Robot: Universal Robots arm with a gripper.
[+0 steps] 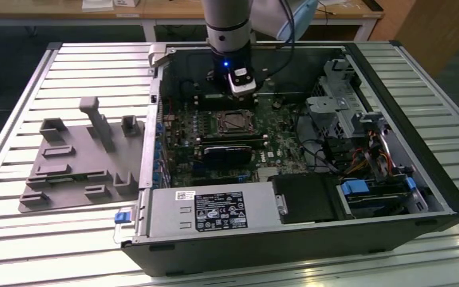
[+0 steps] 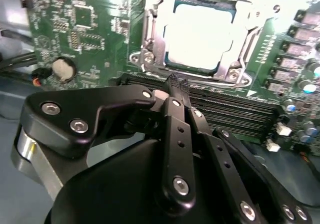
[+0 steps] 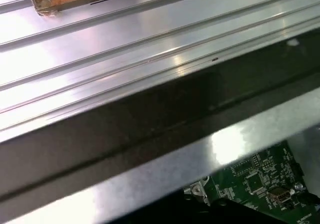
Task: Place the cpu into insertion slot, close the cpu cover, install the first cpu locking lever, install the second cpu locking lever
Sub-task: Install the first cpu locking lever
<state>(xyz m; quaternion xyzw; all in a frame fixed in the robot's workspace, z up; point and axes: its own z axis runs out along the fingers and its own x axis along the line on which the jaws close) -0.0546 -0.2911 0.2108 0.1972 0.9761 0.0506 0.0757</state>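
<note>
The gripper hangs inside the open computer case, which lies on its side on the slatted bench; in the second wrist view its black fingers are drawn together to a narrow tip with nothing between them. The cpu already sits in the insertion slot, its pale metal top bright and square; the cpu cover appears to lie down around it as a silver frame, the chip showing through its window. Whether either locking lever is latched cannot be told. The relation that counts: the slot lies straight ahead of the fingertips, near but apart, with the long black memory slots crossing beneath the fingers; the tip looks roughly lined up with the nearer edge of the frame, a little toward one corner of it. In the exterior view the arm stands over the far part of the case, the slot just on the near side of the gripper. A grey parts fixture rests on the bench toward the exterior view's left edge.
</note>
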